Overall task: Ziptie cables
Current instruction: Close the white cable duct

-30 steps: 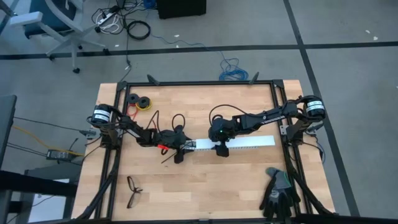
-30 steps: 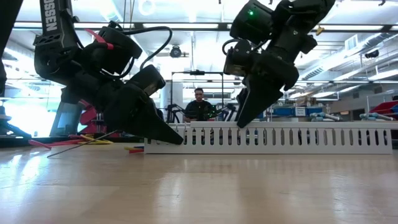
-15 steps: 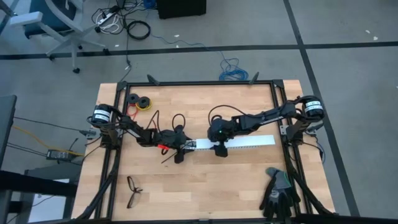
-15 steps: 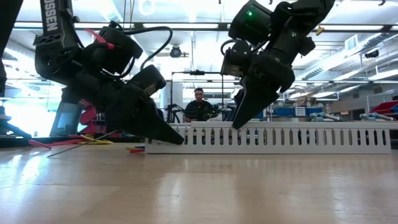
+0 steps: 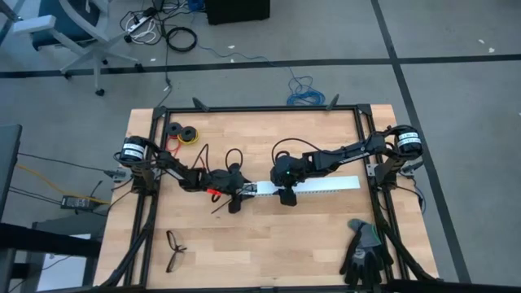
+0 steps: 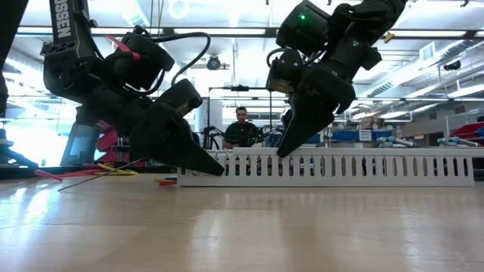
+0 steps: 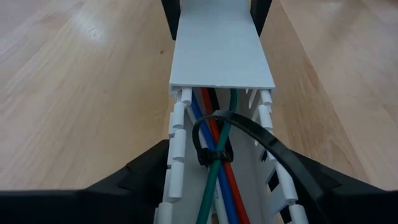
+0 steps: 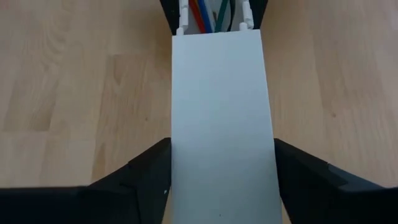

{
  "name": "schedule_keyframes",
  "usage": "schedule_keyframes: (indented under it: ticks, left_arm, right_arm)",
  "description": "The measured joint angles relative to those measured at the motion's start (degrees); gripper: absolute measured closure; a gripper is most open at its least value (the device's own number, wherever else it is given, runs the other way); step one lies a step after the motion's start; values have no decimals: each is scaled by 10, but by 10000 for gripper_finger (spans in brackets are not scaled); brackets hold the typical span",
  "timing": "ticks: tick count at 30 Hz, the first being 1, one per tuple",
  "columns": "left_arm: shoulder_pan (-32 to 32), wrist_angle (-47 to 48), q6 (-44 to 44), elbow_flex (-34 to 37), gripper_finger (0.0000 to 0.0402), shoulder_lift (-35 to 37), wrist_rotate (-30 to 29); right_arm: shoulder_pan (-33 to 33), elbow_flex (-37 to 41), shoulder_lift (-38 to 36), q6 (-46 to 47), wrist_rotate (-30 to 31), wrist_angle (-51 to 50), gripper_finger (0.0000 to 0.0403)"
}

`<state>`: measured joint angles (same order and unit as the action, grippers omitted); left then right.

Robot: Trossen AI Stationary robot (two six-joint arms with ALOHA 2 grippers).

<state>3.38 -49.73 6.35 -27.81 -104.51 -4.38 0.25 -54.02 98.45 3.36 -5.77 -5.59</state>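
Note:
A long white slotted strip (image 5: 309, 186) lies along the table's middle. A flat white cover (image 8: 219, 112) closes most of it. At its uncovered left end, the cables (image 7: 219, 186) (blue, red, green, white) lie inside the channel. A black ziptie (image 7: 208, 152) is looped around them, its tail running out over one wall. My left gripper (image 7: 230, 158) is shut on the open end. My right gripper (image 8: 222, 171) is shut on the covered part a little farther along. More loose cables (image 6: 91, 172) lie on the table behind my left gripper. My left gripper has the strip's open left end between its two fingers, one finger against each slotted side wall (image 7: 175, 143). The fingers slant down from the table's left and lie along the strip. The strip rests flat on the table. My right gripper has the strip's covered part between its two fingers, one at each long edge of the cover (image 8: 176, 155). The fingers slant steeply down from the table's right and meet the strip at its top (image 6: 281, 151). The strip stays flat on the table.
Black eyeglasses (image 5: 173, 248) lie near the front left, dark gloves (image 5: 364, 252) at the front right, and tape rolls (image 5: 183, 133) at the back left. A person (image 6: 242, 127) sits in the room beyond the table.
My right gripper has tipped slightly, and its fingertips have moved a little along the strip's top toward my left gripper. The strip and my left gripper have kept still.

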Motion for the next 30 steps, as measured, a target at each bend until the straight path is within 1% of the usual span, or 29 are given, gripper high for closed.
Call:
schedule_keyframes:
  ticks: [3,5,12,18,26,30]
  left_arm:
    - [0,0,-1,0,152,0,0]
    - [0,0,-1,0,152,0,0]
    - [0,0,-1,0,152,0,0]
    - [0,0,-1,0,152,0,0]
    - [0,-4,-1,0,152,1,0]
    - [0,-8,-1,0,152,1,0]
  right_arm:
    - [0,0,0,-2,0,1,175]
    - [0,0,0,-2,0,3,179]
    - [0,1,0,-2,0,16,166]
    - [0,2,0,-4,0,35,173]
    - [-1,2,1,-9,-2,77,171]
    - [-2,2,18,-9,-4,106,171]
